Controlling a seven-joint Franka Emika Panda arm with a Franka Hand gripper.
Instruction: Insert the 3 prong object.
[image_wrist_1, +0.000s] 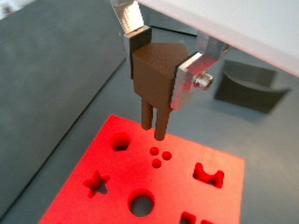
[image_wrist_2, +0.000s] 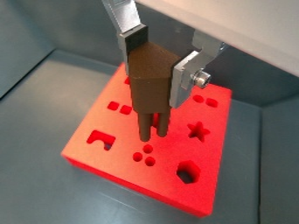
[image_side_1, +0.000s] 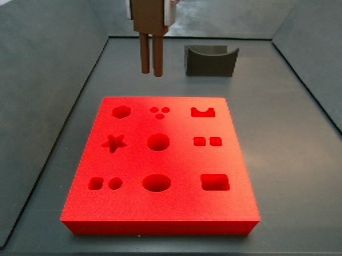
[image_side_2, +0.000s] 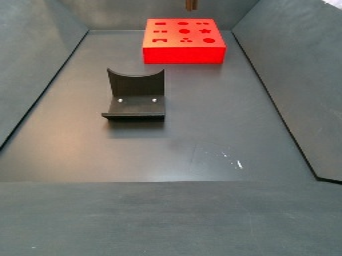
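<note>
My gripper (image_wrist_1: 162, 66) is shut on the 3 prong object (image_wrist_1: 152, 79), a dark-brown block with thin pegs pointing down. It shows in both wrist views (image_wrist_2: 149, 83). It hangs above the red block (image_wrist_1: 105, 188), with the peg tips apart from the surface and near the group of three small round holes (image_wrist_1: 159, 155). In a side view the piece (image_side_1: 148, 40) hangs high over the far edge of the red block (image_side_1: 160, 225), whose three small holes (image_side_1: 159, 110) lie near that edge. The fingers are cut off at that view's top.
A dark grey U-shaped block (image_side_1: 209, 60) stands on the floor beyond the red block; it also shows in a wrist view (image_wrist_1: 251, 87) and a side view (image_side_2: 134, 95). The red block (image_side_2: 187, 55) has several other shaped holes. Grey walls enclose the floor.
</note>
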